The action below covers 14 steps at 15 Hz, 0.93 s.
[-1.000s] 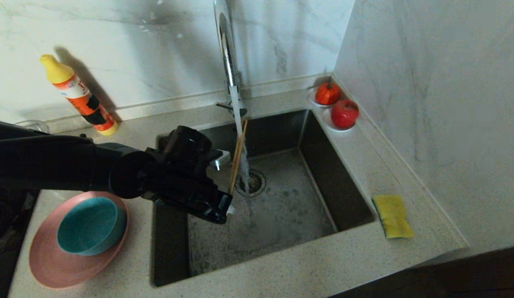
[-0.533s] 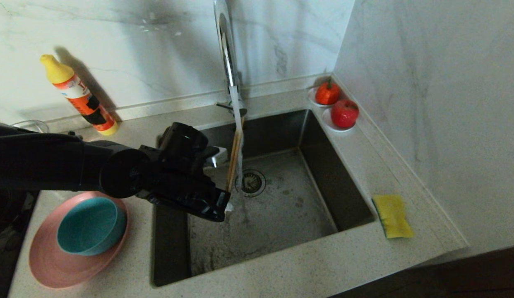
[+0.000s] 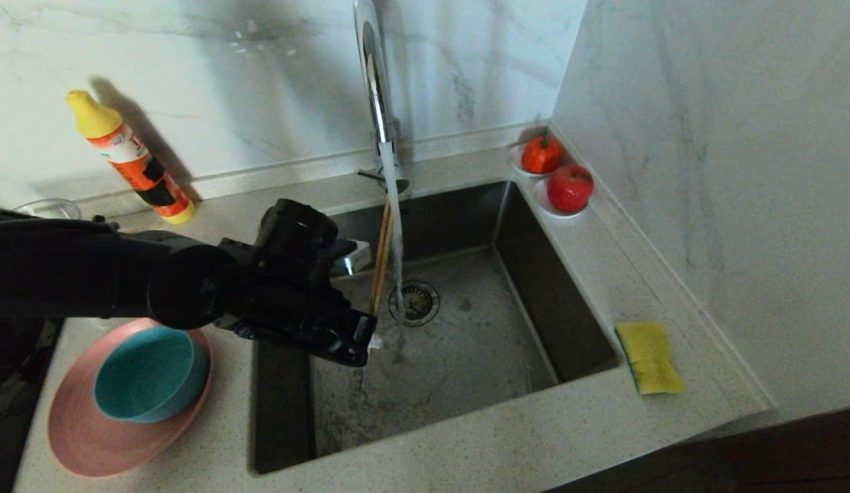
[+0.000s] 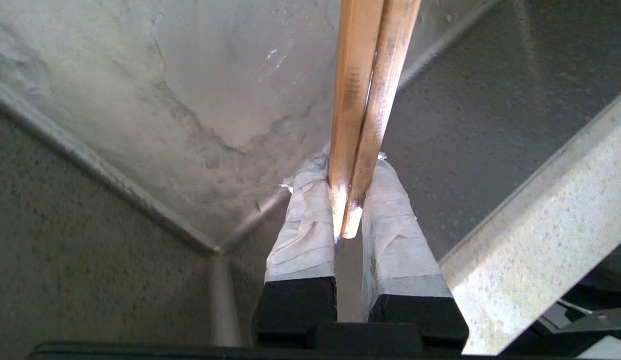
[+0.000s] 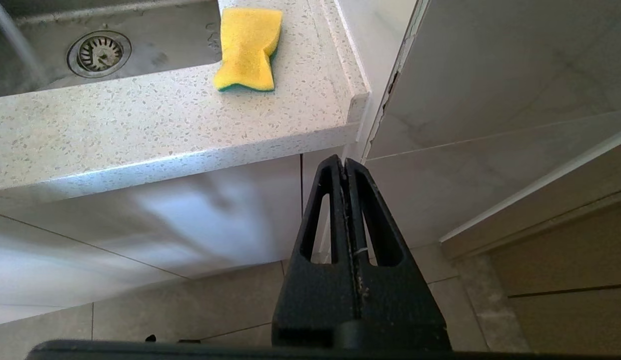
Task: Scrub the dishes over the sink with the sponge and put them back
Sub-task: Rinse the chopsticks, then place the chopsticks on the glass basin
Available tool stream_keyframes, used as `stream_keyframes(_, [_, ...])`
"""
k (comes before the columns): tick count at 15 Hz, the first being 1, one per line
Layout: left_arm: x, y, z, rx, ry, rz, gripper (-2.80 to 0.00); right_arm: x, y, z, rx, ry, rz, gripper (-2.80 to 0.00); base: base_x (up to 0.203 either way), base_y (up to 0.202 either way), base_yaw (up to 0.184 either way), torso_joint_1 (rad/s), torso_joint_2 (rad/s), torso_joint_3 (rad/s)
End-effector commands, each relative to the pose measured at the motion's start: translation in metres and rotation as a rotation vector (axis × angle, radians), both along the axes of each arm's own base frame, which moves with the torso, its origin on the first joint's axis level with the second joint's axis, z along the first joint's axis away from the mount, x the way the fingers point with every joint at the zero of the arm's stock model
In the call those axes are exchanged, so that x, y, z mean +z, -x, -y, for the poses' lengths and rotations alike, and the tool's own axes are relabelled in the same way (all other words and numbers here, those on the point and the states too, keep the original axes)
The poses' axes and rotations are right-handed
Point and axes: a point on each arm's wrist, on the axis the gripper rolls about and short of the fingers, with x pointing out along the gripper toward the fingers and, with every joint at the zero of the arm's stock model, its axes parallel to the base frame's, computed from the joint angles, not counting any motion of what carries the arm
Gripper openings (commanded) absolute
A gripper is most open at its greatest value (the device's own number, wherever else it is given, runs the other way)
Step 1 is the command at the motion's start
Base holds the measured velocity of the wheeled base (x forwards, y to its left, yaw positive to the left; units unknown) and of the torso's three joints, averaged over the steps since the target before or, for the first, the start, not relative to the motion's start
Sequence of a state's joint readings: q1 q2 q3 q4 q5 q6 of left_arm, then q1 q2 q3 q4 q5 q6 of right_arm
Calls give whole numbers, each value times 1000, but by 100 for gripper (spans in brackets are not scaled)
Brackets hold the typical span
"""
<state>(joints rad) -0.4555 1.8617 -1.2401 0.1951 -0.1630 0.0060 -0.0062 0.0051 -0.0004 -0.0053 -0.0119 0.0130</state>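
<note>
My left gripper (image 3: 370, 335) hangs over the left part of the sink (image 3: 466, 370), shut on the lower ends of two thin wooden sticks (image 3: 380, 257). The sticks stand nearly upright, just left of the water stream (image 3: 395, 226) from the chrome tap (image 3: 374, 82). In the left wrist view the taped fingers (image 4: 300, 220) clamp the sticks (image 4: 363, 100) side by side. A teal bowl (image 3: 151, 373) sits in the pink plate (image 3: 89, 438) on the counter left of the sink. The yellow sponge (image 3: 649, 357) lies on the counter right of the sink. My right gripper (image 5: 344, 165) hangs shut and empty below the counter's front edge, with the sponge (image 5: 248, 47) above it.
An orange bottle with a yellow cap (image 3: 131, 157) stands near the back wall at the left. Two white saucers with red fruit (image 3: 569, 188) sit in the back right corner. A clear glass rim (image 3: 48, 205) shows at the far left. The drain strainer (image 3: 415, 301) lies under the stream.
My left gripper has shifted a little to the left with the sticks. The sticks have come out of the water stream and now stand beside it.
</note>
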Motion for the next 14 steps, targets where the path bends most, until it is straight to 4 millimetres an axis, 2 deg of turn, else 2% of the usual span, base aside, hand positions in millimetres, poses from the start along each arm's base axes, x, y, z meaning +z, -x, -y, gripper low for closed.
stream_keyframes(1, [9,14,-7,3,10,14,-280,0,0,0,0,1,1,-280,0,0,0,0,0,0])
stream_keyframes(8, [30,68,-38,234,-5,54,-280,0,0,0,0,1,-1,-280,0,0,0,0,0,0])
stream_keyframes(14, [41,104,-61,553,47,116,-280,0,0,0,0,0,0,-280,0,0,0,0,0,0])
